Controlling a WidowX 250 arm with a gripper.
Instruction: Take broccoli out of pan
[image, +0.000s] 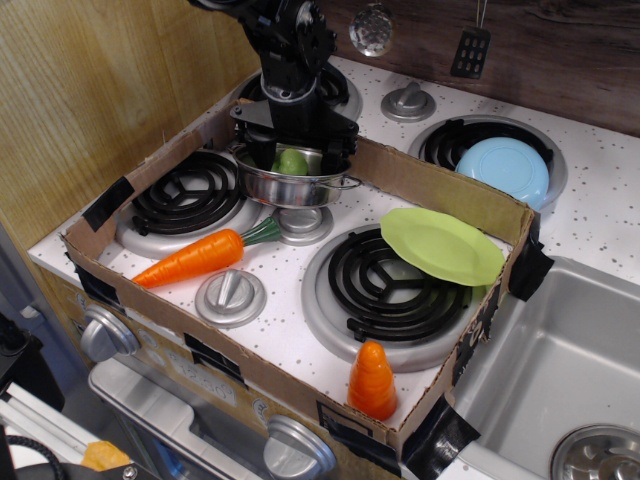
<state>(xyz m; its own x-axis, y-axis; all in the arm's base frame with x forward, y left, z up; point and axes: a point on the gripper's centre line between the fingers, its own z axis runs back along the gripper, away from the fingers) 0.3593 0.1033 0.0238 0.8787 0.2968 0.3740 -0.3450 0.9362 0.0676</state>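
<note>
The pan (291, 189) is a small shiny steel pot standing just behind a grey knob near the back of the cardboard tray. The pale-green broccoli (292, 161) lies inside it, partly hidden by the gripper. My black gripper (295, 156) reaches down into the pan from above. It is open, with one finger (257, 150) left of the broccoli and the other on its right, inside the rim. I cannot tell whether the fingers touch the broccoli.
An orange carrot (195, 257) lies front left of the pan. A lime-green plate (440, 245) rests on the right burner. An orange cone (372, 380) stands at the tray's front. The cardboard wall (440, 186) runs behind the pan. A blue plate (503, 168) and a sink (560, 370) are to the right.
</note>
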